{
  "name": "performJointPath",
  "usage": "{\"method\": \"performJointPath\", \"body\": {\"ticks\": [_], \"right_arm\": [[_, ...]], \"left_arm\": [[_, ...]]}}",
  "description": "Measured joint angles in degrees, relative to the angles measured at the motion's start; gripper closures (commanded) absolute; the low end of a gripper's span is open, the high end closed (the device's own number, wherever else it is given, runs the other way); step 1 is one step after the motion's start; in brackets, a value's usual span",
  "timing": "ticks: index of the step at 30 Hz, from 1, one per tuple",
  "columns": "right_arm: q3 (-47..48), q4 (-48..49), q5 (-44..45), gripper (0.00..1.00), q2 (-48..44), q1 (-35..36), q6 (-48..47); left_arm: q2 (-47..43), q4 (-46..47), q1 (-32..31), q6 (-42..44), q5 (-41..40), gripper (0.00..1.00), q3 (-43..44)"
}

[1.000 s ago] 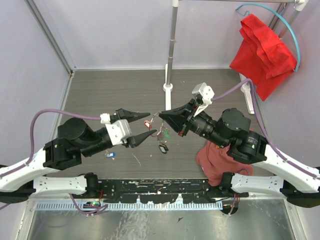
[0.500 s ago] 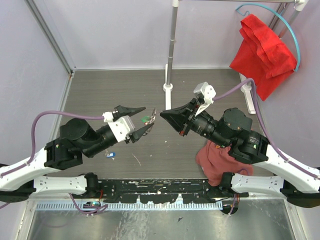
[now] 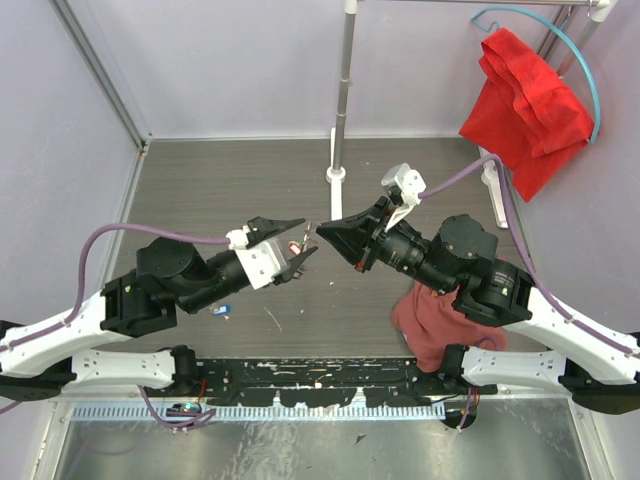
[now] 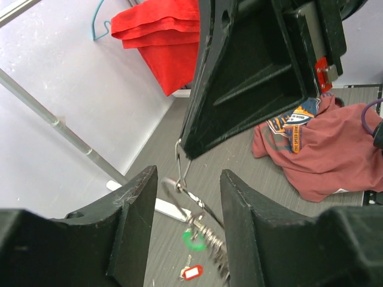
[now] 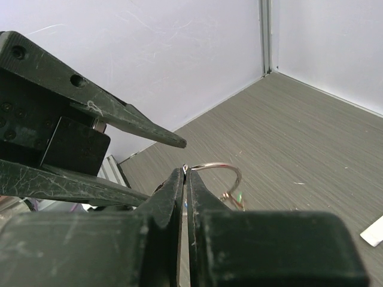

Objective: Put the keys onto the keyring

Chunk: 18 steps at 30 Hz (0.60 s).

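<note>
**Keyring**. Thin wire loop, held up off the counter. It sits on the near side of the white pole, toward the arms and a little to the pole's left. The top of the loop is pinched at the tip of the right end effector, whose fingers are pressed together on the wire.

**Keys**. A small bunch hangs from the low end of the loop, and one key carries a green tag. A red tag shows beneath the bunch. Whether it hangs with the others or lies on the counter cannot be told. One blue key lies flat on the counter, well to the near side of the pole and off to its left.

**Left end effector**. Fingers apart, one on each side of the loop and the hanging bunch. No contact with either is visible.

**Maroon shirt**. Crumpled on the counter, on the near side of the pole and to its right.

**Red cloth**. Hangs well to the right of the pole.
</note>
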Motion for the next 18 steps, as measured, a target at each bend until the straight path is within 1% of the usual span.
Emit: {"method": "performJointPath", "body": {"ticks": [5,18], "right_arm": [[0.0,0.0,-0.4,0.99,0.9,0.0,0.6],[0.0,1.4,-1.0,0.99,0.5,0.0,2.4]], "left_arm": [[2.2,0.4,-0.2,0.8,-1.3,0.56,1.5],[1.9,2.3,-0.6,4.3,-4.5,0.58,0.8]]}}
